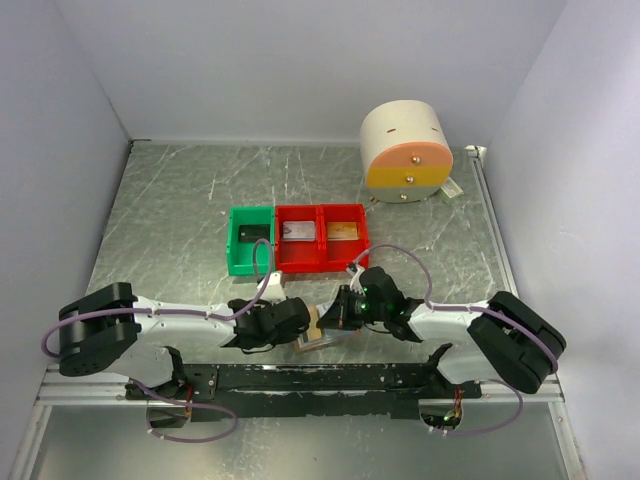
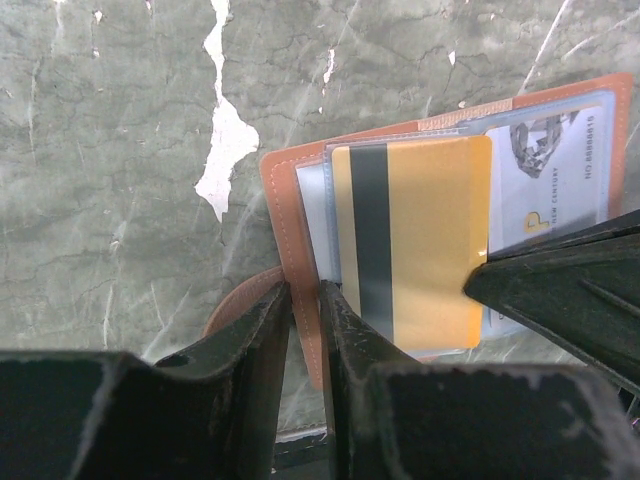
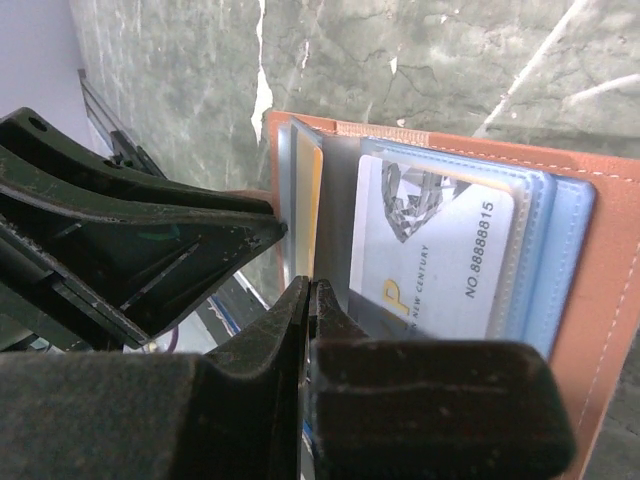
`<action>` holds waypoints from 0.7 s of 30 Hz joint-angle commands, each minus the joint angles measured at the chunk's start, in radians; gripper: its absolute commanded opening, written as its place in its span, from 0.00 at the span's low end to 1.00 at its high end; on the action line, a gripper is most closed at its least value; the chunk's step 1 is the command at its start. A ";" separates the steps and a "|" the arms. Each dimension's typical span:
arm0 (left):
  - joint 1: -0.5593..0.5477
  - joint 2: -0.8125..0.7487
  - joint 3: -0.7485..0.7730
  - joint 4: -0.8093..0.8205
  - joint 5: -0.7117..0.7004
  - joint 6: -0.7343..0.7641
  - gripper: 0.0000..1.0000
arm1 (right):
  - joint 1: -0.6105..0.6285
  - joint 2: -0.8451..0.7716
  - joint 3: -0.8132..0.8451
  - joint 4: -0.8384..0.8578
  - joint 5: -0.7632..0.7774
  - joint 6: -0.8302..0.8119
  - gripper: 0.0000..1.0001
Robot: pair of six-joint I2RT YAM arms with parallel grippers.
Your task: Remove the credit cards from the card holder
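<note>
Left wrist view gives us the closest look. The left gripper (image 2: pixel 303 298) has its jaws drawn nearly together on the tan leather edge of the card holder (image 2: pixel 280 200) and pins it. The holder is open with its pale blue lining up, over the table (image 1: pixel 170 220) just ahead of the two arm bases. We cannot tell if it rests there or is a little lifted. From the other side the right gripper (image 3: pixel 308 290) has its jaws fully closed. It seems to nip the lower corner of the gold card (image 2: pixel 430 230), the one with a black stripe. Beside this, a white card (image 3: pixel 430 250) sits in its clear pocket.

We judge that the step in hand is drawing the gold card out. The next move is to open both grippers. With so shallow a pinch, the card may slip.

Further out, a dark card (image 1: pixel 250 233) lies in the green bin (image 1: pixel 250 266). A silver card (image 1: pixel 298 231) and a gold-brown card (image 1: pixel 343 230) lie in the two compartments of the red bin (image 1: pixel 322 264). The table is grey-green marbled with white veins. A cream cylinder (image 1: pixel 400 135) with an orange band stands far right. Plain pale walls close the room.
</note>
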 commanded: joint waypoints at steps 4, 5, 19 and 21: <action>0.000 0.066 -0.018 -0.039 0.022 0.006 0.30 | -0.016 -0.004 -0.002 0.007 -0.026 -0.022 0.02; -0.001 0.071 -0.012 -0.043 0.022 0.006 0.30 | -0.017 -0.005 0.002 0.002 -0.024 -0.025 0.02; -0.039 0.022 0.004 0.037 -0.018 0.016 0.50 | -0.017 0.076 0.023 0.032 -0.075 -0.044 0.07; -0.039 0.044 0.014 0.000 -0.023 0.000 0.49 | -0.017 0.088 0.025 0.036 -0.077 -0.044 0.07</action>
